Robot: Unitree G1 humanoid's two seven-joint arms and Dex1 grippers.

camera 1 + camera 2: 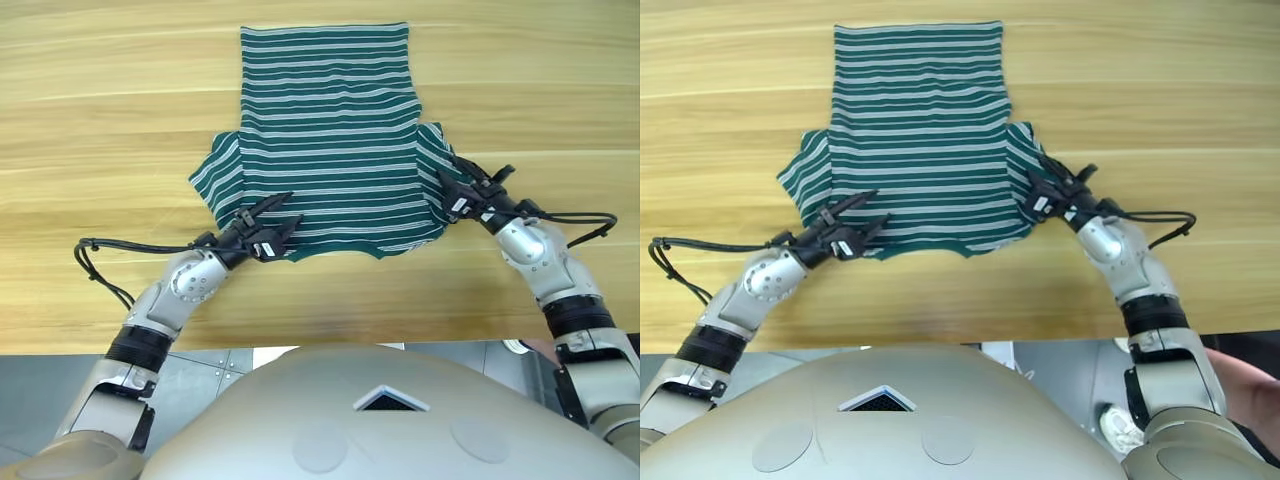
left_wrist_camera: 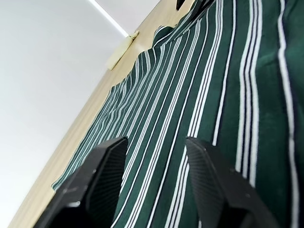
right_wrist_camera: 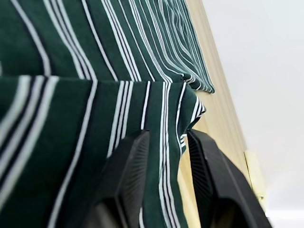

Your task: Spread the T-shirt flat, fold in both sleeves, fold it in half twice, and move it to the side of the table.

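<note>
A green T-shirt [image 1: 325,130] with white stripes lies spread on the wooden table [image 1: 100,120], its collar toward me and its hem at the far side. My left gripper [image 1: 296,206] hovers open over the near left shoulder of the shirt; in the left wrist view its fingers [image 2: 102,175] stand apart above the striped cloth [image 2: 213,85]. My right gripper [image 1: 450,190] is at the right sleeve [image 1: 432,150]. In the right wrist view its fingers [image 3: 128,180] are apart, with the sleeve's hem [image 3: 166,118] between them.
Bare wood stretches to both sides of the shirt and beyond its hem. The table's near edge [image 1: 330,345] runs just behind my wrists. Loose black cables [image 1: 100,250] loop out from both forearms.
</note>
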